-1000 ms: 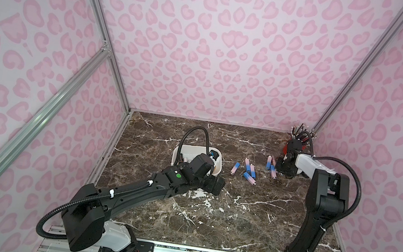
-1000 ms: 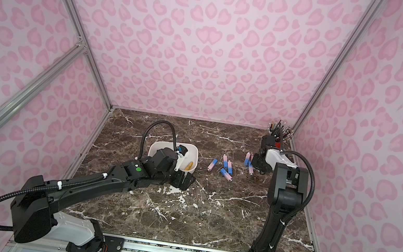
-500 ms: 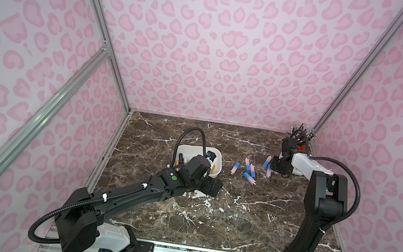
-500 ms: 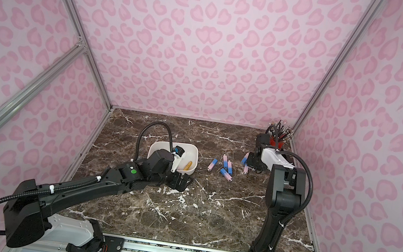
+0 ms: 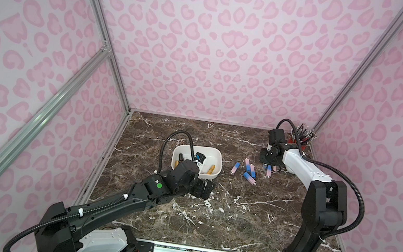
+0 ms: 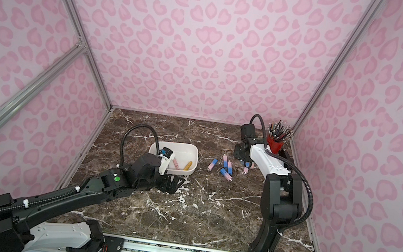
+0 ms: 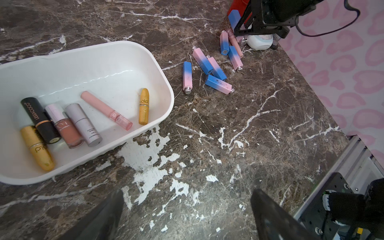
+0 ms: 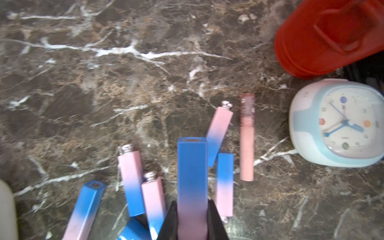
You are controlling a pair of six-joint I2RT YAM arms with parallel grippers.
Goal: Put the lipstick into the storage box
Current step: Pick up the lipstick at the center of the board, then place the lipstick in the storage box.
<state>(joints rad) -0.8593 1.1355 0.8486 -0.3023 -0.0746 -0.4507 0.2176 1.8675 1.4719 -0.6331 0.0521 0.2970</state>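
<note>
Blue-pink lipstick (image 8: 192,178) has just been clamped by the right pincer (image 8: 192,209), jaws now shut on its pink end, well apart from the storage box (image 7: 124,62). Pick judged done; carry to box pending. Left pincer (image 7: 187,197) kept fully open, empty, beside box.

The lipstick (image 8: 192,170) in the black right gripper (image 8: 192,209) fades from blue to pink, as do the loose lipsticks (image 8: 131,176) beside that gripper. The tabletop (image 7: 259,135) is dark brown marble veined in white. The storage box (image 7: 124,54) is white. Beyond the gripper the pen cup (image 8: 324,41) is red. The walls (image 5: 209,37) carry darker pink leopard spots on pale pink.
</note>
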